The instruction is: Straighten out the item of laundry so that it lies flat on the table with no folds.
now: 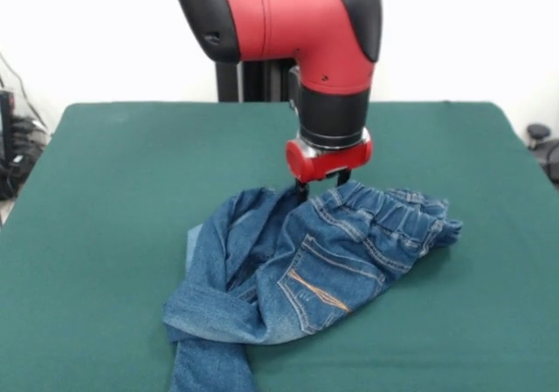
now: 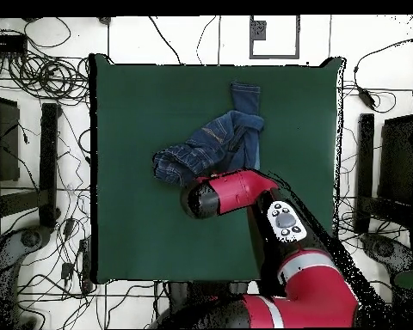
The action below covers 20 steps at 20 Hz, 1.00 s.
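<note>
A: So, where do the jeans (image 1: 306, 270) lie?

B: On the green bench (image 1: 105, 200), crumpled. Seen from the front they sit toward five o'clock of the bench's middle. The gathered waistband (image 1: 402, 217) points to three o'clock, a back pocket (image 1: 327, 283) with orange stitching faces up, and one leg (image 1: 210, 357) folds under and runs off toward seven o'clock, out of the bottom edge.

A: And from overhead?

B: The heap (image 2: 214, 142) is a little toward one o'clock of the bench's middle. One leg (image 2: 244, 99) reaches straight up to twelve o'clock, and the bunched waist end (image 2: 171, 163) sits at about eight o'clock of the heap.

A: Where are the jaws (image 1: 320, 183) against the cloth?

B: Right at the heap's twelve o'clock edge in the front view, just behind the waistband. Two dark tips poke down below the red wrist ring (image 1: 328, 158). The left tip touches the denim where the folded leg meets the waistband; the right one ends just above the waistband's edge.

A: Are they clamped on anything?

B: The tips stand apart with a gap between them, so they are spread. No cloth is pinched or lifted. Overhead, the arm (image 2: 231, 191) covers them.
</note>
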Tool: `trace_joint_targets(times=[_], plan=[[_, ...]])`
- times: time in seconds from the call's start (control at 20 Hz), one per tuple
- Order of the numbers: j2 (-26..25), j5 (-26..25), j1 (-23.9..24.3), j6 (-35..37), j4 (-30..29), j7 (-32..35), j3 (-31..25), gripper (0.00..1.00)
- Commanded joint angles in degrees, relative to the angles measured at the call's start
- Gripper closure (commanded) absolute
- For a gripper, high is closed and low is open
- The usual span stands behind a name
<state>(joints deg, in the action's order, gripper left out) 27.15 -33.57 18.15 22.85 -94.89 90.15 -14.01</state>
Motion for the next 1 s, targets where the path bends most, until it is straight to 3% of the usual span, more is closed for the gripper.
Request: trace_joint_targets(times=[0.05,0.2,0.4,0.6,0.8,1.0], plan=[[0.82,-1.55,-2.36,-12.03,0.52,6.37,-4.68,0.0],[0.76,-1.74,-3.1,-16.42,1.43,8.04,-4.41,0.0],[-0.62,-1.29,-6.38,-28.5,3.62,11.36,-1.11,0.0],[-4.09,3.52,-9.71,-40.15,5.93,12.31,3.54,0.0],[-4.98,6.73,-10.69,-46.68,5.34,11.33,5.58,0.0],[-4.43,7.51,-10.41,-48.14,4.06,10.35,5.87,0.0]])
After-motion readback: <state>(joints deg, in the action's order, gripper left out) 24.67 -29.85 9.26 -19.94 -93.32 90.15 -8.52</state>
